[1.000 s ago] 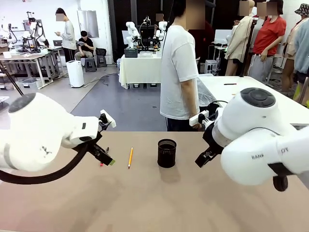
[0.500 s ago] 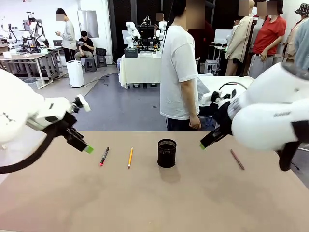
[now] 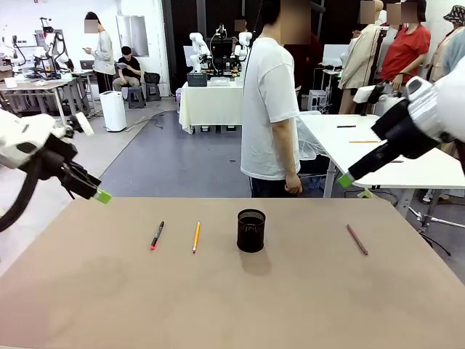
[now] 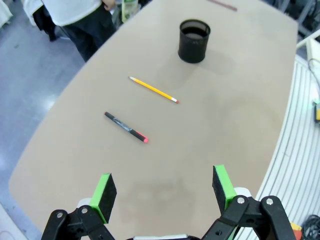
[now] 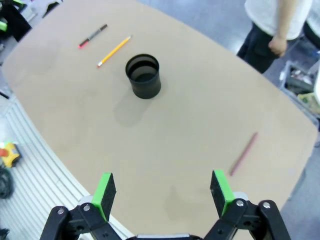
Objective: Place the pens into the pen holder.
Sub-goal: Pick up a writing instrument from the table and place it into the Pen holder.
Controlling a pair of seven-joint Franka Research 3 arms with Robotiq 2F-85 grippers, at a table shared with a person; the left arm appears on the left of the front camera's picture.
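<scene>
The small black wire-mesh pen holder [image 3: 251, 230] is standing upright near the middle of the tan surface [image 3: 232, 305]. Looking down into it from the right wrist view, just its own dark floor is showing inside. All three pens are lying flat on the surface outside it. The yellow-orange pencil [image 3: 196, 237] is lying to the cup's left. The black pen with the pinkish-red end [image 3: 157, 235] is lying a little further left, apart from the pencil. The brownish-red pen [image 3: 357, 239] is sitting well apart on the cup's right. The left claw [image 3: 102, 195] is hanging in the air off the left end of the surface, fingers spread wide, gripping nothing. Over on the right, the right claw [image 3: 345, 179] is hovering high, likewise spread and carrying nothing. A person in a white T-shirt [image 3: 270, 109] is standing at the far edge, side-on.
</scene>
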